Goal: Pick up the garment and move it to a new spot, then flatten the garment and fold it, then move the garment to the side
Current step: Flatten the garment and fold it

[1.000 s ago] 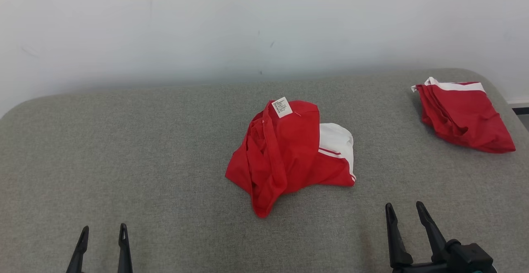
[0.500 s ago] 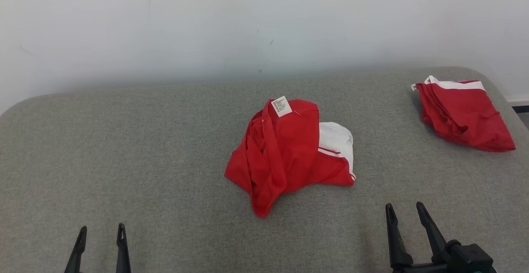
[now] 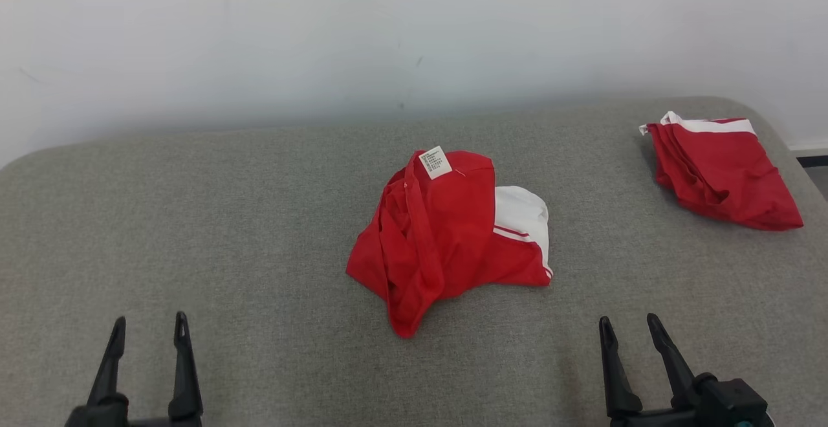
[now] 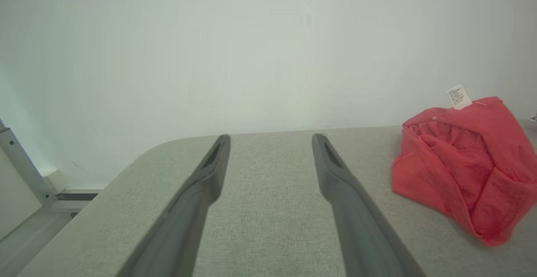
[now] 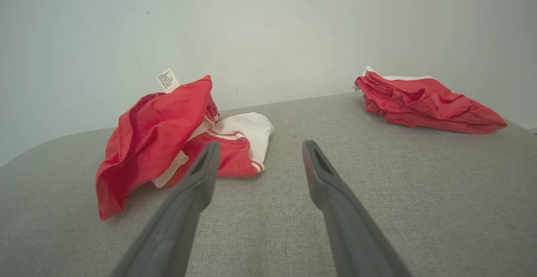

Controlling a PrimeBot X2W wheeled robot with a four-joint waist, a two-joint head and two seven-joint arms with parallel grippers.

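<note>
A crumpled red garment (image 3: 446, 233) with a white panel and a white label lies heaped in the middle of the grey padded table (image 3: 226, 220). It shows at the right of the left wrist view (image 4: 465, 163) and at the left of the right wrist view (image 5: 168, 138). My left gripper (image 3: 147, 327) stands open near the front left, well apart from the garment, with nothing between its fingers. My right gripper (image 3: 627, 327) is open at the front right, also empty and short of the garment. In the wrist views the left gripper (image 4: 270, 140) and right gripper (image 5: 260, 149) point over bare table.
A second red and white garment (image 3: 718, 171) lies folded at the table's far right corner, also in the right wrist view (image 5: 423, 100). A pale wall (image 3: 414, 39) stands right behind the table. The table's rounded left edge and a metal frame (image 4: 25, 172) show beyond it.
My left gripper has risen further into the head view. That view has tipped slightly, so the garments sit a little higher and to the left. The right gripper is unchanged.
</note>
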